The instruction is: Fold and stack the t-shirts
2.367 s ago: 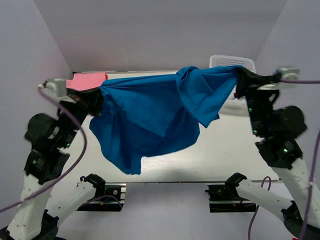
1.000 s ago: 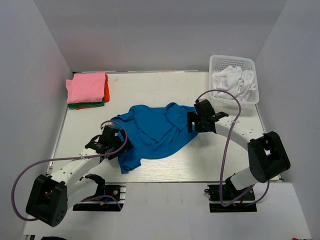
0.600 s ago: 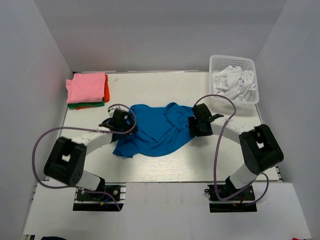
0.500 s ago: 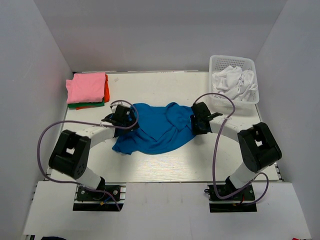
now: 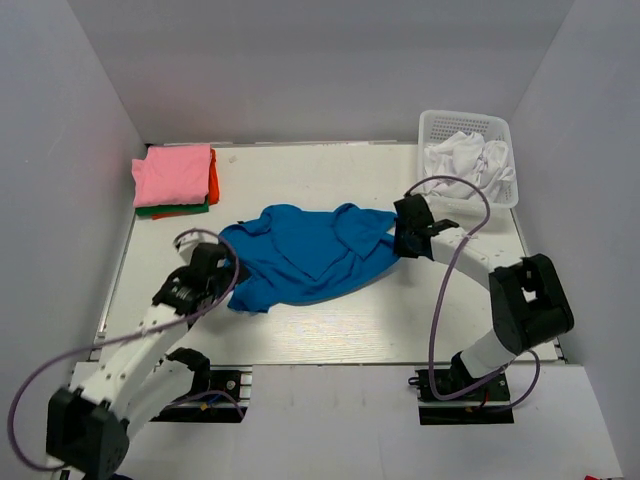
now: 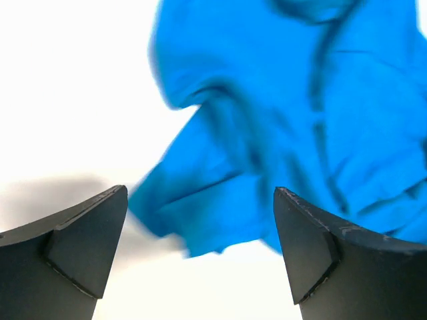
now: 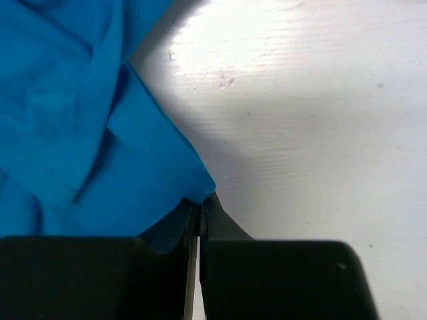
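Blue t-shirt (image 5: 300, 255) edge inside closed right pincer (image 7: 199, 205); left pincer (image 6: 200, 193) wide apart, empty.

No text, label, brand, number or sign is legible in any view. The blue t-shirt (image 5: 300, 255) and the basket (image 5: 466, 116) read plain.

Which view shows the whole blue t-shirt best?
The top external view: the blue t-shirt lies crumpled, its outline mostly visible. The left wrist view shows only one blurred part of it; the right wrist view shows only the edge pinched by the right gripper.
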